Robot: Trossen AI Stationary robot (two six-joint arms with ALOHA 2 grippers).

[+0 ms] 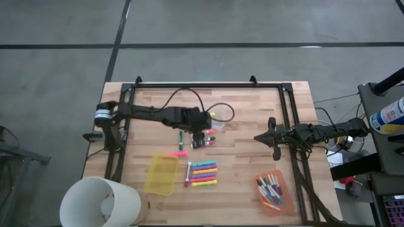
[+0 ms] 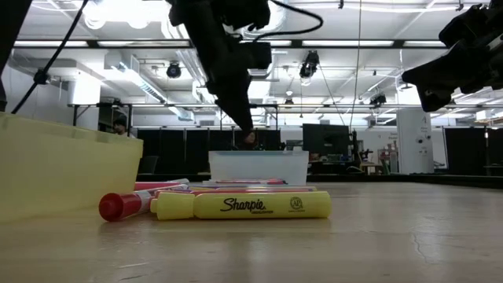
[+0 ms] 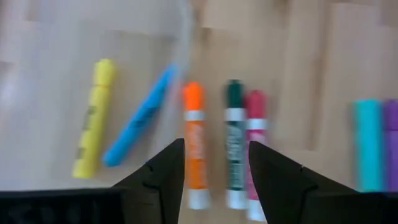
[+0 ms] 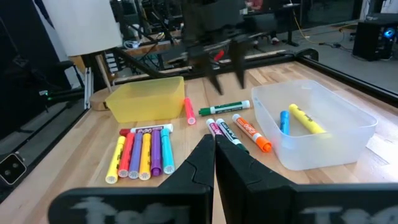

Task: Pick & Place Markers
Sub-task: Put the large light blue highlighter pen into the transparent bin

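Markers (image 3: 195,143) lie side by side on the wooden surface (image 1: 246,157), just beside the clear bin (image 4: 323,127). Above them hangs the left end effector (image 3: 214,165), fingers partly open and holding nothing. Off to the side, the right end effector (image 4: 214,155) is shut and empty.

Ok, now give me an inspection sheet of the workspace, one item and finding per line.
Surface: wooden table.
Job's things: row of markers; blue and yellow ones in the clear bin; orange marker, green marker and a pink one beside it; more in the orange bin; yellow bin looks empty.
Clutter: nothing seen.
Pincers: left pincer open, over the orange and green markers; right pincer shut, idle, off to the right.
Cables: black cable looped in the air by the left arm.
Surroundings: white tub at the table's corner.
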